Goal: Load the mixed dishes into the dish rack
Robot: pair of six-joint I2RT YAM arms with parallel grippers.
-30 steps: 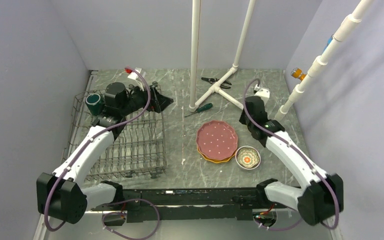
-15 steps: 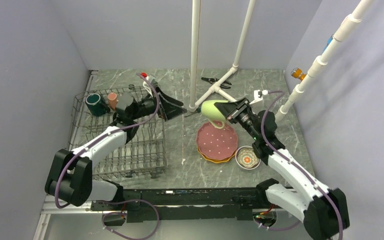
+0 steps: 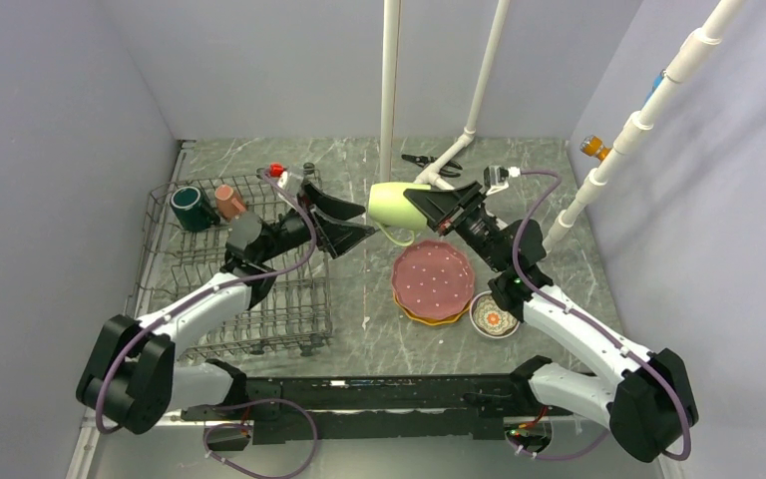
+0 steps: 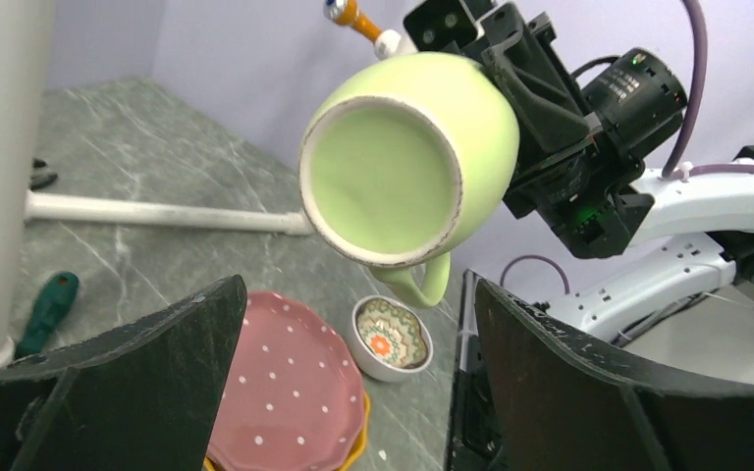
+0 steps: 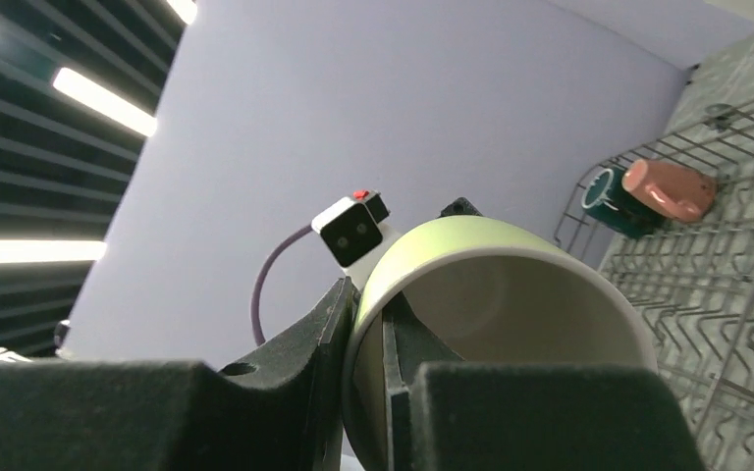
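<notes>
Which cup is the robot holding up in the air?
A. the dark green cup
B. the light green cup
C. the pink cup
B: the right claw is shut on the light green cup above the table, while the dark green cup and the pink cup sit in the rack.

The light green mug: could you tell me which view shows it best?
The left wrist view: the mug shows whole, with its base facing the camera and its handle in view. The top view shows it small, on its side; the right wrist view shows only part of it, close up.
</notes>
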